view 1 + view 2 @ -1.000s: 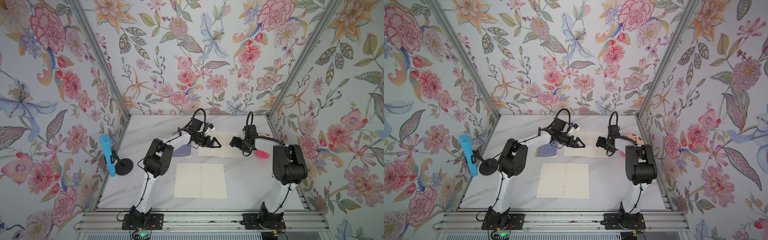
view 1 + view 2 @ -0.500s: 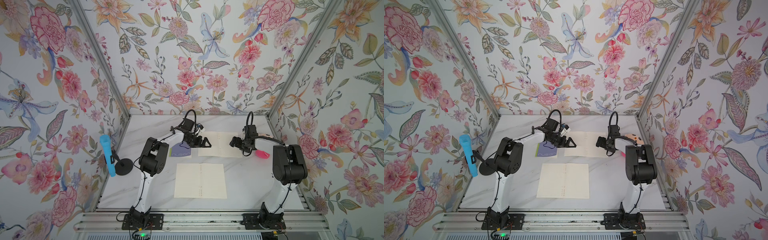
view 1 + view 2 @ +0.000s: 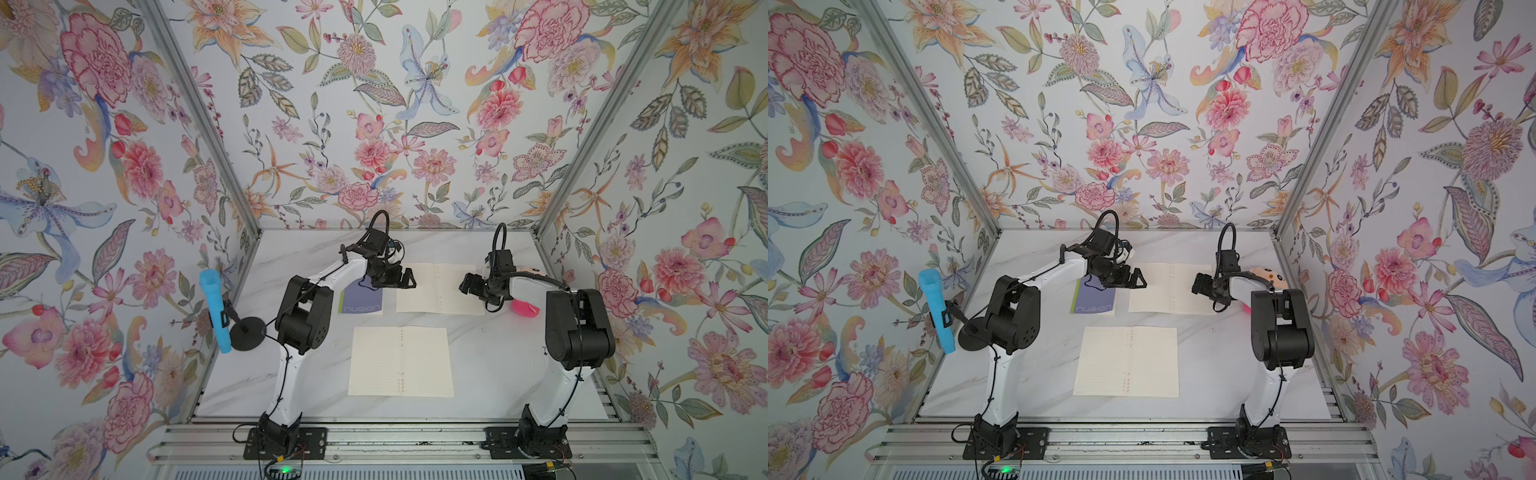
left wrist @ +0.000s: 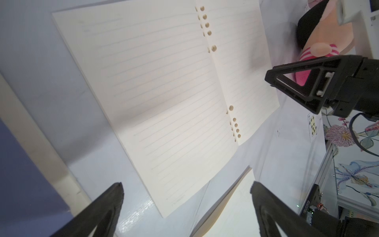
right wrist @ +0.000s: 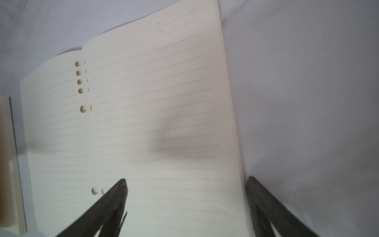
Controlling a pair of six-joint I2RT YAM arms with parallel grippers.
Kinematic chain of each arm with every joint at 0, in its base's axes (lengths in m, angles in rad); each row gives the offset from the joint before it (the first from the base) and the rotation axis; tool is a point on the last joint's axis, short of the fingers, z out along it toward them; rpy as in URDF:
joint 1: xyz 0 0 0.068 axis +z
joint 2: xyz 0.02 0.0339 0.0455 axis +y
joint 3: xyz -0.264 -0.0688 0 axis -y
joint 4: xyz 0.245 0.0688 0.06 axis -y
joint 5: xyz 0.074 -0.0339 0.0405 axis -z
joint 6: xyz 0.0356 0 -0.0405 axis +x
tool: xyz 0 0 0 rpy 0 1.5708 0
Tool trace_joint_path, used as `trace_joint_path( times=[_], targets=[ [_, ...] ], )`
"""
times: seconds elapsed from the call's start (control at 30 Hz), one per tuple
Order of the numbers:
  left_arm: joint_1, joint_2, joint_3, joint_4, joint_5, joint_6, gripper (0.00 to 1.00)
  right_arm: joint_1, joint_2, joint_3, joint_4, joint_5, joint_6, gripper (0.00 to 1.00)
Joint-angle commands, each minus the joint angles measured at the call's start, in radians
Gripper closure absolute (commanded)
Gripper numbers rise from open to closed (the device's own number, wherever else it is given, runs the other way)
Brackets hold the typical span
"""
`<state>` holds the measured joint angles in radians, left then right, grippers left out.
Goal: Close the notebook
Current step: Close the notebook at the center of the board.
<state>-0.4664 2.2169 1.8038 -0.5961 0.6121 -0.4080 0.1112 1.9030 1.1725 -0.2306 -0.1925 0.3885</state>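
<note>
The open notebook [image 3: 436,287] lies flat on the desk [image 3: 498,357], directly between the two end effectors, which point at each other across it. Its spine runs crosswise to the line joining them, so each one faces an outer page edge.

The right end effector [image 5: 185,180] is released, with its jaws wide. One finger is above the page on its side and the other is past the outer edge, above bare desk. Whether it touches the paper I cannot tell. The left end effector [image 4: 185,187] is released too and holds nothing. The near corner of the notebook is just ahead of its fingertips.

I judge the right arm the nearer one for catching a page edge and folding it over. Both arms reach low and forward, with the wrists turned inward.

A closed purple notebook [image 3: 360,300] lies behind the left end effector. A second open notebook [image 3: 401,360] is well apart from both.
</note>
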Motion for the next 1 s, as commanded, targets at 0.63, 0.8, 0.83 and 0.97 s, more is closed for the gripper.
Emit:
trace_joint_path(
  times=[0.63, 0.8, 0.83, 0.97],
  targets=[
    [-0.047, 0.068, 0.078, -0.099, -0.163, -0.042, 0.0, 0.033, 0.079, 0.011, -0.09, -0.007, 0.021, 0.1],
    [-0.051, 0.09, 0.085, -0.104, -0.181, -0.048, 0.0, 0.031, 0.078, 0.014, -0.092, -0.008, 0.02, 0.1],
    [-0.052, 0.093, 0.08, -0.104, -0.182, -0.047, 0.0, 0.032, 0.077, 0.014, -0.092, -0.007, 0.02, 0.1],
    [-0.05, 0.097, 0.063, -0.096, -0.181, -0.053, 0.0, 0.031, 0.079, 0.017, -0.097, -0.006, 0.018, 0.1]
  ],
)
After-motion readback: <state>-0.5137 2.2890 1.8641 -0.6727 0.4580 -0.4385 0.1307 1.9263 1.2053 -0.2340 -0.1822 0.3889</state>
